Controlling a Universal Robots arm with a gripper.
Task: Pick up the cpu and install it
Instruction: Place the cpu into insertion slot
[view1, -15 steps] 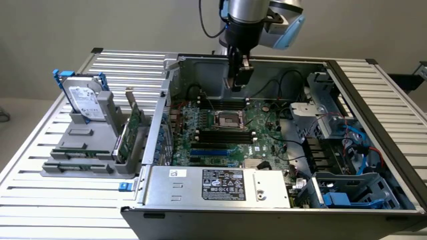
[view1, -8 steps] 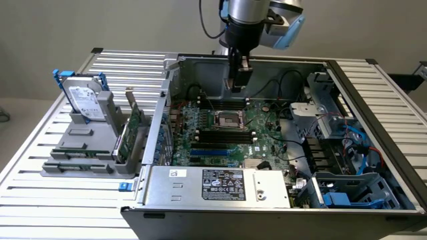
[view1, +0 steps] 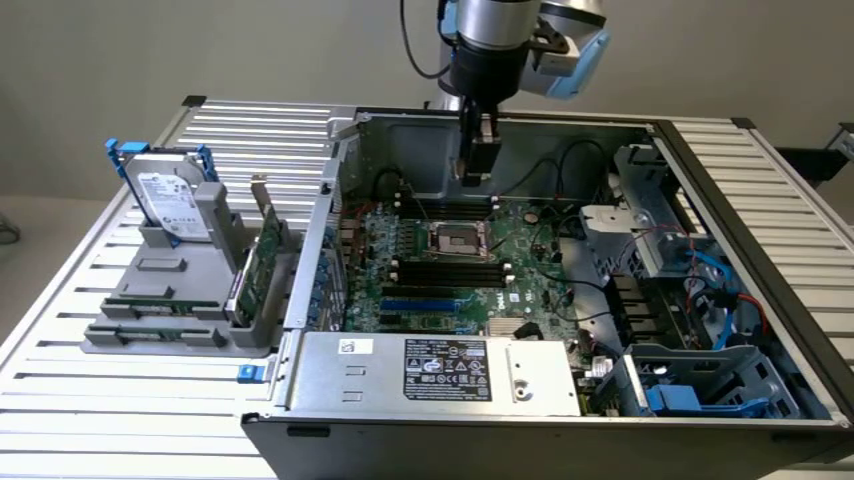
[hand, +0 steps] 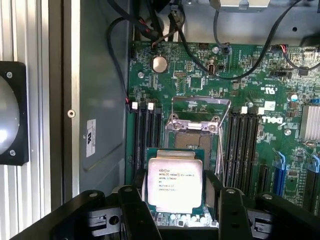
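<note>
A slatted metal table (view1: 120, 400) filled the exterior view from edge to edge. An open computer case (view1: 400, 150) lay on it, taking up the middle of the frame and the exterior view's right. A grey power supply (view1: 441, 370) with a black label sat along the case's lower edge in that frame. Above it lay the green motherboard (view1: 534, 270) with black cables over it. In the wrist view the motherboard (hand: 200, 80) showed a white Dell mark.

At the exterior view's left, outside the case, stood a grey rack (view1: 160, 300). It held an upright hard drive (view1: 174, 195) with a white label. Beside the drive, green cards (view1: 260, 255) stood on edge.

The arm came down from the upper middle of the exterior view. Its gripper (view1: 478, 165) hung inside the case, above the board and just behind the socket (view1: 454, 240).

In the wrist view the socket (hand: 197, 132) stood open with its metal plate raised. Black memory slots (hand: 242, 140) flanked it on both sides.

The gripper (hand: 177, 176) had its black fingers (hand: 141, 187) set fairly wide and closed on two opposite edges of the cpu (hand: 175, 185). The cpu faced the wrist camera with its silver, printed top. It was held clear of the board, near the socket but not in it. A round silver battery (hand: 159, 63) sat on the board beyond the socket.
</note>
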